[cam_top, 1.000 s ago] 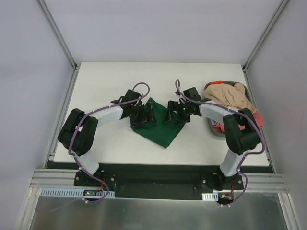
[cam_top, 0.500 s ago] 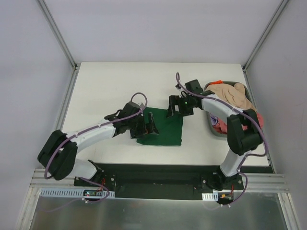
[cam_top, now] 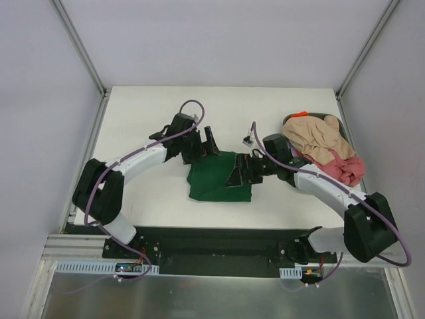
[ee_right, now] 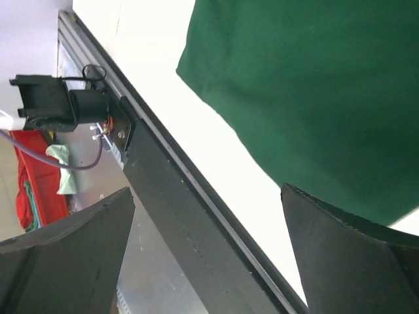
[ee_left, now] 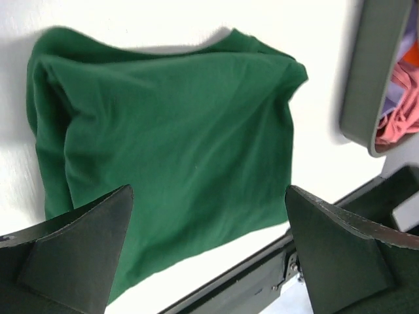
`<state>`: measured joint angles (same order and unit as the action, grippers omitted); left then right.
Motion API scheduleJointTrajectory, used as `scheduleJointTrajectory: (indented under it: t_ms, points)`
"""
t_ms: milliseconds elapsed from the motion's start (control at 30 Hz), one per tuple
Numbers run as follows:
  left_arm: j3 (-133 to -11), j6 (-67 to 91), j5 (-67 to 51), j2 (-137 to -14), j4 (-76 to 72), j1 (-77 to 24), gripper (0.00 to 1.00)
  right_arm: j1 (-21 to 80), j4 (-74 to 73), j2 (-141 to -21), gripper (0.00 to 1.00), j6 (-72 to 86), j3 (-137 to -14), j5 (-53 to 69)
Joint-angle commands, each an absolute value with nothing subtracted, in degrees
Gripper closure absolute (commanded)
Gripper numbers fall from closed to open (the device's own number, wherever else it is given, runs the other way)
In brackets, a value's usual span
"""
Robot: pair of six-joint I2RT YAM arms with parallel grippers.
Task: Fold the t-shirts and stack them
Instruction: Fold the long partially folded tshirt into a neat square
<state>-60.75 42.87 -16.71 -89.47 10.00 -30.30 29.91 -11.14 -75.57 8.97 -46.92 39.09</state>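
Both arms have shifted in the last half second: the left end effector (cam_top: 210, 143) has swung from the near side of the dark green t-shirt (cam_top: 212, 181) to its far edge, and the right end effector (cam_top: 237, 175) has moved from the far right corner of the cloth to its right side. Both are released, fingers spread wide with nothing between them, as each wrist view shows.

Below them the green shirt lies as a folded rectangle around the middle of the desk (cam_top: 146, 119), somewhat toward the near edge.

The main risk is the fold itself. In the left wrist view one side of it is bunched and rolled rather than flat, so a low pass by a spread finger could snag that lip and pull the layers open.

Toward the desk's right edge, the basket (ee_left: 366, 72) holds the beige t-shirt (cam_top: 317, 136) heaped on the pink-red t-shirt (cam_top: 350, 167). They look tangled, so a grab there may lift both.
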Motion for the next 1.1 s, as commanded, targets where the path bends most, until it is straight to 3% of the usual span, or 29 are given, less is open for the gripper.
scheduleJointTrajectory:
  t_ms: [0, 333, 600, 800, 1067]
  points:
    - [-66.79, 39.73, -14.86, -96.31, 11.34, -29.19, 0.01, 31.29, -5.98, -76.81, 0.04, 11.69, -45.62, 41.40]
    - [-69.61, 39.64, -11.69, -109.07, 13.36, -26.02, 0.01, 30.85, -5.71, -84.98, 0.04, 10.72, -41.31, 35.07]
    - [-69.52, 37.54, -13.97, -106.80, 13.62, -25.66, 0.01, 30.06, -5.89, -85.70, 0.04, 10.37, -40.34, 32.96]
    - [-68.04, 35.25, -17.05, -97.67, 13.62, -25.75, 0.01, 30.06, -10.97, -72.19, 0.04, 9.76, -39.38, 25.07]
    - [-53.72, 36.56, -11.87, -83.60, 14.24, -25.75, 0.01, 30.06, -16.69, -46.70, 0.04, 7.65, -31.21, 10.03]
